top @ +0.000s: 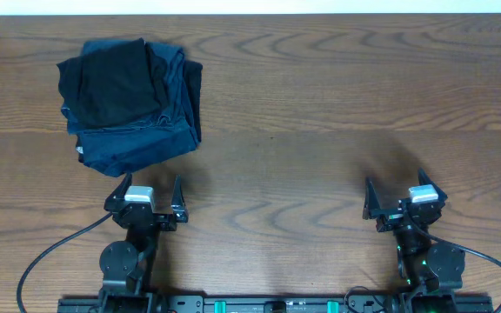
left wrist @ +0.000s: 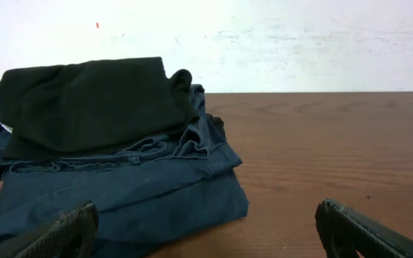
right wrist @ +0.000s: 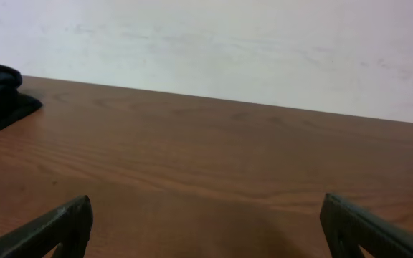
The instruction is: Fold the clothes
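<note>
Facing black T-shirt (top: 107, 83), atop blue denim stack (top: 137, 143), just ahead of my spread left gripper (top: 153, 184); right gripper (top: 396, 186) spread too.

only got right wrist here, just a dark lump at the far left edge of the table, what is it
Observer: A black shirt lying on top of a dark blue stack.
Operator: where's the left end effector
Observer: The left end effector is open just short of the stack's near edge, touching nothing.
Operator: and mine vs the pile
Observer: The right end effector is open over bare table, well off to the pile's right and nearer the robot.
</note>
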Action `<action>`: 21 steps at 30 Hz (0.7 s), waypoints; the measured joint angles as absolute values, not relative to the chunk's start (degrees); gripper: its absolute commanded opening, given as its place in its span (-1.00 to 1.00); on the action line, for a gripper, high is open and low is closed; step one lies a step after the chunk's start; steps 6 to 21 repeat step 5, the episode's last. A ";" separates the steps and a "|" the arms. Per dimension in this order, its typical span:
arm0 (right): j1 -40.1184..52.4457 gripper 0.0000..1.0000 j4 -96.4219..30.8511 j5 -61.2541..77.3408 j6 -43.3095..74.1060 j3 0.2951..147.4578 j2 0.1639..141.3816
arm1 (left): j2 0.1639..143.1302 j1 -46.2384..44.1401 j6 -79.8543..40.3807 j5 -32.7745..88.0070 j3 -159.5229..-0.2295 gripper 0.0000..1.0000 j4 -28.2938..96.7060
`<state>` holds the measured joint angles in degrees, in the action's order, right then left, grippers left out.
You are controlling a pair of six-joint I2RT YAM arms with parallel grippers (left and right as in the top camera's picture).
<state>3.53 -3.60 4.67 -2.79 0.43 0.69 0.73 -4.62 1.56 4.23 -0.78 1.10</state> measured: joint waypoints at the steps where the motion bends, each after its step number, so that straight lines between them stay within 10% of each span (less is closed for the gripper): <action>1: 3.53 0.99 -3.60 4.67 -2.79 0.43 0.69 | 0.73 -4.62 1.56 4.25 -0.78 0.96 1.10; 21: 3.53 0.99 -3.60 4.67 -2.79 0.43 0.69 | 0.73 -4.62 1.56 4.23 -0.78 0.96 1.10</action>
